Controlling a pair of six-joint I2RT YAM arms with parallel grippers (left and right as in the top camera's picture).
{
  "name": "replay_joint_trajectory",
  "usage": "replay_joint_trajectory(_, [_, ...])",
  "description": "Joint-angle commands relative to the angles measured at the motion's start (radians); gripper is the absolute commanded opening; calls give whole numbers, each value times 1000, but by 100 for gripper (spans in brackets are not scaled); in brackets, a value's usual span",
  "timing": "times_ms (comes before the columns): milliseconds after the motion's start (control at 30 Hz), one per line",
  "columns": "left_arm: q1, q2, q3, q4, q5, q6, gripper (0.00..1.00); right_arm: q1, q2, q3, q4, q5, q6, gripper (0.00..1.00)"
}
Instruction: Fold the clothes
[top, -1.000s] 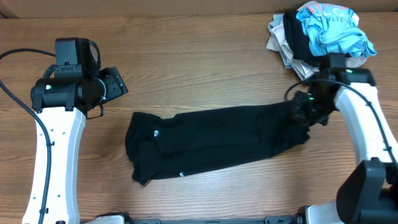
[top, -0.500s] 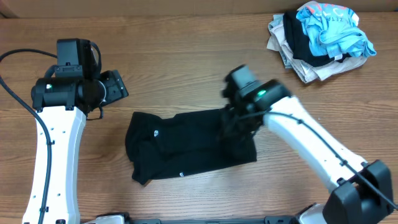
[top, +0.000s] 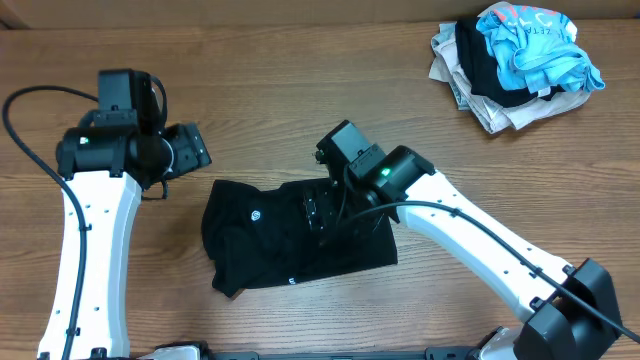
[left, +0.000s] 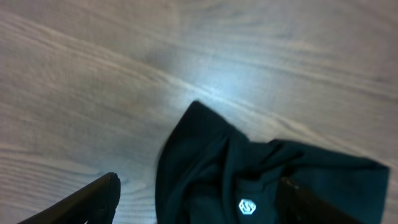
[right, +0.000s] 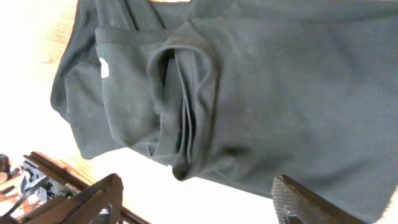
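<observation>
The clothes, a black T-shirt (top: 265, 245), lie on the wooden table doubled over into a shorter bundle, with a small white logo (top: 258, 214) facing up. My right gripper (top: 318, 215) hovers over the bundle's upper right part. In the right wrist view that gripper (right: 199, 205) is open, its fingers (right: 99, 199) spread wide with nothing between them, and the shirt (right: 273, 93) lies just beyond with a bunched fold. My left gripper (top: 193, 150) hangs up and left of the shirt. In the left wrist view it (left: 199, 205) is open above the shirt's left corner (left: 205, 155).
A pile of other garments (top: 515, 60), light blue, black and cream, sits at the table's far right corner. Both white arms reach in from the front edge. Bare wood (top: 300, 100) lies behind the shirt.
My right arm carried the shirt's right end leftward over the left half, then opened and let it go. The shirt is now about two thirds as long. The left arm barely shifted.
</observation>
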Motion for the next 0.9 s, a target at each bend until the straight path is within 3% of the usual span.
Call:
replay_joint_trajectory(0, [-6, 4, -80, -3, -2, 33, 83, -57, -1, 106, -49, 5, -58, 82])
replay_joint_trajectory(300, [-7, 3, -306, 24, 140, 167, 84, -283, -1, 165, -224, 11, -252, 89])
replay_joint_trajectory(567, [-7, 3, -494, 198, 164, 183, 80, -309, -1, 165, -255, 100, -283, 85])
replay_joint_trajectory(667, [-7, 3, -543, 264, 218, 243, 79, -309, -1, 164, -256, 120, -283, 84])
replay_joint_trajectory(800, [-7, 4, -604, 349, 293, 295, 70, -309, -1, 164, -255, 121, -283, 84])
replay_joint_trajectory(867, [-7, 4, -634, 388, 305, 294, 61, -309, -1, 164, -255, 121, -283, 83])
